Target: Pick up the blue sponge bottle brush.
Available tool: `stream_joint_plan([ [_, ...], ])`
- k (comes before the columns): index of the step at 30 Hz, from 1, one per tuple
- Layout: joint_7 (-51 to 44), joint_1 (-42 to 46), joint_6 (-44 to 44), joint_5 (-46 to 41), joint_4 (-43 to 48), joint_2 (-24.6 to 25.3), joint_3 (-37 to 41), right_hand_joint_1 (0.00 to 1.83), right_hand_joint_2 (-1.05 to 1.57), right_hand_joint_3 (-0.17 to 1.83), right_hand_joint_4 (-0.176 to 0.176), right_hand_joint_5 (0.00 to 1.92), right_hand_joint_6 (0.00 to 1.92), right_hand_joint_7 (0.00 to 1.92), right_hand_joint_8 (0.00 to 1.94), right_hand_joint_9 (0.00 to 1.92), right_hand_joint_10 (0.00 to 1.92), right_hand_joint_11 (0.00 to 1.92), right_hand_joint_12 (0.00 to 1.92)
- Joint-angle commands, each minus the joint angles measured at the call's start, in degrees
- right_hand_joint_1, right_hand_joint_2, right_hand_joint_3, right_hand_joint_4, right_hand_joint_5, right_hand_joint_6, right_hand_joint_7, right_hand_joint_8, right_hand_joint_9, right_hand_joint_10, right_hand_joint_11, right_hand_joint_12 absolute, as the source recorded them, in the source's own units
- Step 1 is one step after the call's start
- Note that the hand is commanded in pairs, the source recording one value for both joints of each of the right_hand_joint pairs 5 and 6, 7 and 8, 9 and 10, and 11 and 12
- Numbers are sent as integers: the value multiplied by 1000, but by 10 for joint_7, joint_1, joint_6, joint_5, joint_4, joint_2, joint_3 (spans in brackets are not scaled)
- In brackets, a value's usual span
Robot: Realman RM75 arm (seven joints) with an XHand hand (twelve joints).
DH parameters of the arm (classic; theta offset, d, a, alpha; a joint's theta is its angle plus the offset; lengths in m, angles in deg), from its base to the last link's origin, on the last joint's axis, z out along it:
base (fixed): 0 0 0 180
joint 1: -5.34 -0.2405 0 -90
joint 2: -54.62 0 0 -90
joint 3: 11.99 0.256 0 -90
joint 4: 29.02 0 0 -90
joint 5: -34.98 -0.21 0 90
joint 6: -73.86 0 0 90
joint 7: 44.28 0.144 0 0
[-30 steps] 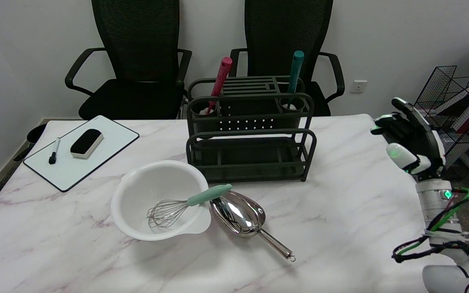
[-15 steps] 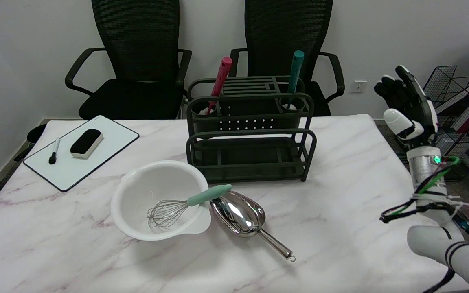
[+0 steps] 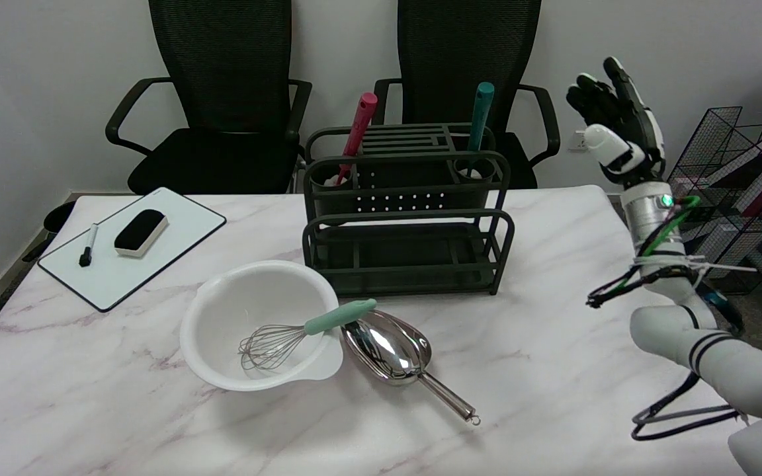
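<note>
The bottle brush (image 3: pixel 479 119) stood handle-up in the right-hand cup (image 3: pixel 474 173) of the dark rack (image 3: pixel 407 218), a little right of centre in the upper half of the frame; only its teal-blue handle showed, near upright with the top tipped slightly right, and the sponge end was hidden down in the cup. The right hand (image 3: pixel 612 122) hung in the air in the upper right of the frame, well apart from the handle and at about the height of its top, so the brush lay to the hand's left across the picture. Its fingers were spread and it held nothing. It was the only hand in view, and I judged the next move would call for a sideways reach leftward to close on the handle above the cup rim, then a lift along that upright axis. A second, pink-handled brush (image 3: pixel 356 135) leaned in the left cup (image 3: pixel 335 177), farther from the hand. Nearer the front sat a white bowl (image 3: pixel 222 317) with a whisk (image 3: pixel 301 330) in it, a metal scoop (image 3: pixel 401 363) touching its rim, and a whiteboard (image 3: pixel 133 248) with an eraser (image 3: pixel 141 232) and marker (image 3: pixel 88 245) at the left. Against a second earlier, the hand had climbed from mid-height at the right edge to the upper right and drifted left toward the rack; the things on the table had not moved.
</note>
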Motion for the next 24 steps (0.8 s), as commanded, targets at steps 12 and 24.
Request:
stream_joint_plan([
  [12, -6, -139, -148, 81, 37, 33, -94, 1116, -243, 981, 0, 205, 205, 542, 542, 498, 498, 366, 366],
  [24, -6, -136, -175, 119, 55, 57, -100, 1164, -177, 912, 0, 198, 198, 639, 639, 531, 531, 396, 396],
])
